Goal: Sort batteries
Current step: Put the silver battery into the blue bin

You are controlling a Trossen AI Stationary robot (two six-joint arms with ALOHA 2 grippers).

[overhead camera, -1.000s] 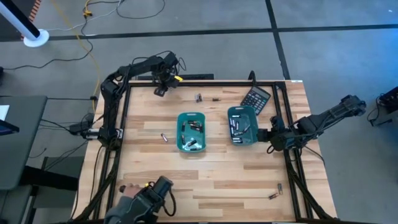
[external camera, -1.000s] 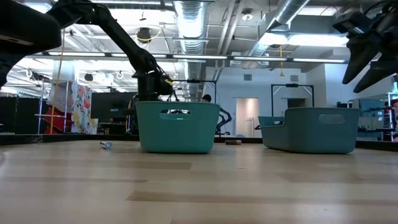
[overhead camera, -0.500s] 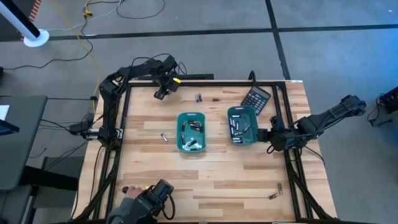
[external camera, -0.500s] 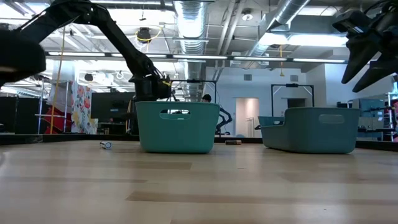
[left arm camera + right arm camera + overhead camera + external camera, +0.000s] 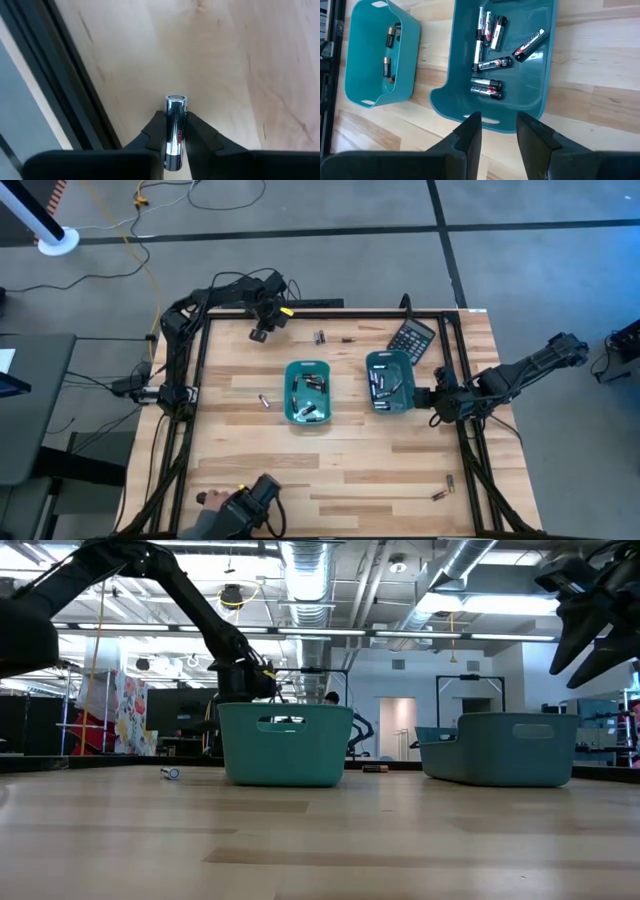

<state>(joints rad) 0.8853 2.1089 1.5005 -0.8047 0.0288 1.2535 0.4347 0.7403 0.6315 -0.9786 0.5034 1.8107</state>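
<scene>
Both teal trays (image 5: 540, 75) (image 5: 367, 65) contain batteries (image 5: 490, 90). The left end effector (image 5: 175, 131), at the wooden surface's (image 5: 350, 470) far edge, clamps one battery (image 5: 175, 131). The right end effector (image 5: 498, 132) stands half open, empty, beside the right tray.

The grey floor (image 5: 330, 255) around the wooden table (image 5: 330, 470) is crossed by dark seams, with cables (image 5: 150, 270) trailing at the far left. Overhead run silver ducts (image 5: 310, 565) and pipes among bright ceiling lights (image 5: 520, 602). A pale doorway (image 5: 397, 725) stands far back, colourful panels (image 5: 118, 710) at left.
</scene>
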